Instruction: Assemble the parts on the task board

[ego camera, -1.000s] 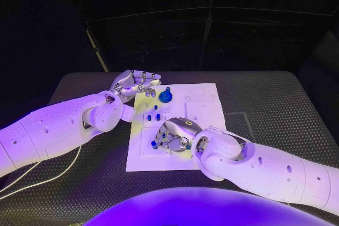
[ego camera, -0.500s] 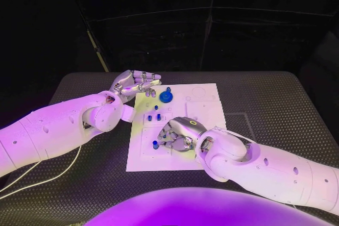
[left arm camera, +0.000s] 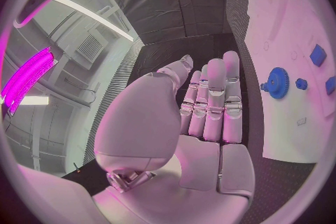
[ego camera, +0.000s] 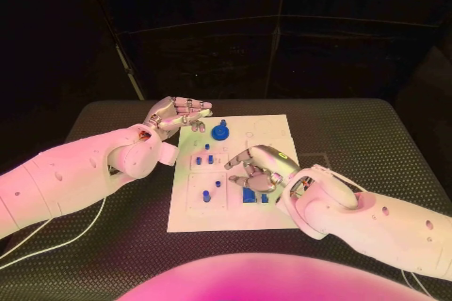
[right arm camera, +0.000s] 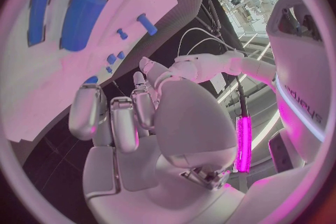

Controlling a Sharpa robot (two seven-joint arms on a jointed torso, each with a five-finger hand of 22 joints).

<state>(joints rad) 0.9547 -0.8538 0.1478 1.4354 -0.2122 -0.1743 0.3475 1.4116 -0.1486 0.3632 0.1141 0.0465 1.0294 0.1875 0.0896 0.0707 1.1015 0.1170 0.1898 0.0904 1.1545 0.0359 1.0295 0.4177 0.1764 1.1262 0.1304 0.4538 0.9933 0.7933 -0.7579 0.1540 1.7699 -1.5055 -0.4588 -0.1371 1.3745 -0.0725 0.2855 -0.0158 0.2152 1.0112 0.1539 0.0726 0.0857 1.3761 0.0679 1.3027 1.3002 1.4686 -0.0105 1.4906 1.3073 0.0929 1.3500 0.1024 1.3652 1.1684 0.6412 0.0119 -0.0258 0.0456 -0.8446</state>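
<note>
The board (ego camera: 268, 213) lies flat in the middle of the table (ego camera: 377, 131), with both hands over it or at its edge.

The left hand (ego camera: 177, 113) hovers at the board's far left corner, fingers curled loosely inward with nothing between them; in the left wrist view the fingers (left arm camera: 210, 102) lie side by side, pressed together and nearly straight, and hold nothing. Just beside its fingertips, on the board, sits the gear (ego camera: 219, 132) — a round toothed blue part, seen also in the left wrist view (left arm camera: 278, 82) with a small knob (left arm camera: 301, 84) next to it.

The right hand (ego camera: 257, 169) hangs over the board's middle, fingers bent and a little apart, empty. Directly beneath its palm, toward the robot, lie two blocks (ego camera: 254, 196) — flat blue rectangles side by side in their recesses, clear in the right wrist view (right arm camera: 80, 18). Just off its fingertips, toward the left hand, stand a few pegs: a pair (ego camera: 204, 160) near the index finger side, one small stud (ego camera: 217, 183) and one taller peg (ego camera: 206, 196) closer to the robot. The right wrist view shows the same pegs (right arm camera: 146, 24) beyond the curled fingers (right arm camera: 112, 117), none touched.
</note>
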